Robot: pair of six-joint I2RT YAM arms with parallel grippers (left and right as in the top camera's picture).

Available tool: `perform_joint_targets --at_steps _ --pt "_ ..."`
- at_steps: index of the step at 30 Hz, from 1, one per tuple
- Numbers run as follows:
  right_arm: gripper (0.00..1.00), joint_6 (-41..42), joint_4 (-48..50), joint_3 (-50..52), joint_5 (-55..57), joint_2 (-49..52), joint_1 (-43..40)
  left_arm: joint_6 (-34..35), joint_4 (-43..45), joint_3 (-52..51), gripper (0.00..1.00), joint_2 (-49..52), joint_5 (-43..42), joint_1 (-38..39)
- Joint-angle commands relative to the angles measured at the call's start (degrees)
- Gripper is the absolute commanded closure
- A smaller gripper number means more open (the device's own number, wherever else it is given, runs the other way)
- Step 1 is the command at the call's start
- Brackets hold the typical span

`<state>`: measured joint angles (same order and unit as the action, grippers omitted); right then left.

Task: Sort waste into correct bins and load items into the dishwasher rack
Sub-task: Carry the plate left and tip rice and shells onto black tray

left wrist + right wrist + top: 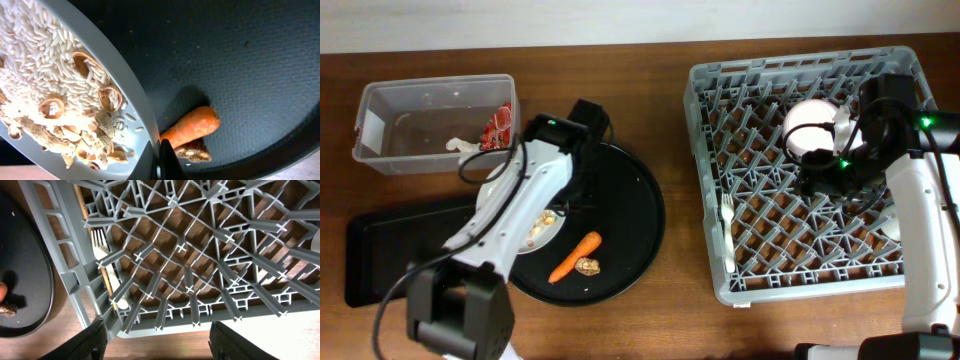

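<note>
The pale grey plate (131,112), heaped with rice (35,50) and scraps (50,135), sits over the round black tray (235,55), my left gripper (161,161) clamped on its rim. The carrot (192,127) and brown lump (194,150) lie just beside it. My right gripper (157,347) hangs spread wide, empty, above the dishwasher rack (200,255), with the fork (107,265) inside.

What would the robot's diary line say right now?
left gripper: shut on plate rim | right gripper: open over rack | fork: in rack | carrot: on round black tray
</note>
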<state>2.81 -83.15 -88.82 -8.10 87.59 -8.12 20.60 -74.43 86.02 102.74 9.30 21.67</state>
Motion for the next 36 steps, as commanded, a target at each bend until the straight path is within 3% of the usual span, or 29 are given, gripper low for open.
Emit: perform_joint_targets --at_steps 1,11,36 --pt "0.31 -0.28 -0.04 0.42 -0.7 -0.11 -0.11 0.59 -1.14 1.27 1.0 -3.32 2.38 -4.85" --pt "0.31 -0.28 -0.07 0.42 -0.31 -0.11 -0.11 -5.42 -1.29 1.25 1.0 -3.89 -4.15 -19.04" --pt "0.31 -0.28 -0.63 0.42 -0.28 -0.11 -0.11 -23.54 -1.33 1.25 1.0 -3.89 -39.8 -50.21"
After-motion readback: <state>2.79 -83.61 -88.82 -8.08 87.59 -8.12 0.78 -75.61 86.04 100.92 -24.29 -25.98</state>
